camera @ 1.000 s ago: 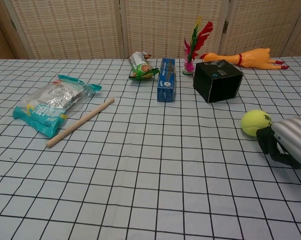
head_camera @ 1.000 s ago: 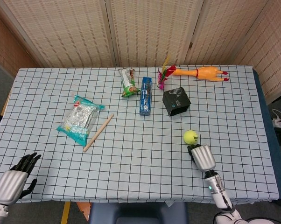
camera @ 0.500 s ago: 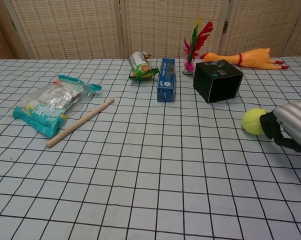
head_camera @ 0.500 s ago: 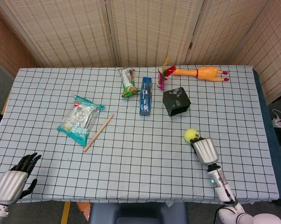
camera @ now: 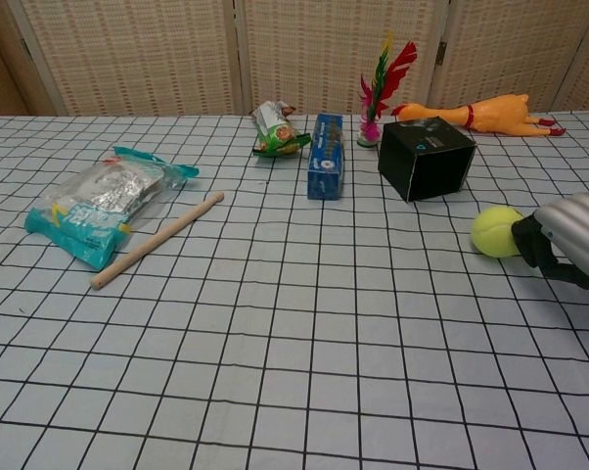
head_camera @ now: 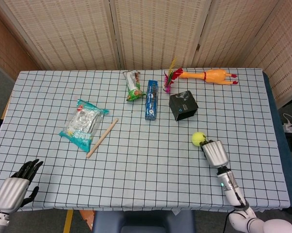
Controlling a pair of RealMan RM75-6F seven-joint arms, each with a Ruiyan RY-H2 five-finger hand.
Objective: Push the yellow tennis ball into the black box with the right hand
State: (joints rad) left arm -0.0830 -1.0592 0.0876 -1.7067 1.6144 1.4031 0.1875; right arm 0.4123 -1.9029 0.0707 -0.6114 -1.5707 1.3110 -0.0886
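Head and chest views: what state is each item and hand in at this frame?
Tennis ball: on the table, short of the box, right hand at its near right side.
Black box: lying on the table, ball not inside.
Right hand: fingers curled, at the ball's near right side.
Left hand: held above the table's near edge, holding nothing.
Snack bag: lying flat.
Wooden stick: lying flat.

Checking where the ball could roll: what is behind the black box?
Behind the black box lie a rubber chicken and a feathered shuttlecock. The cloth directly behind the box is hidden.
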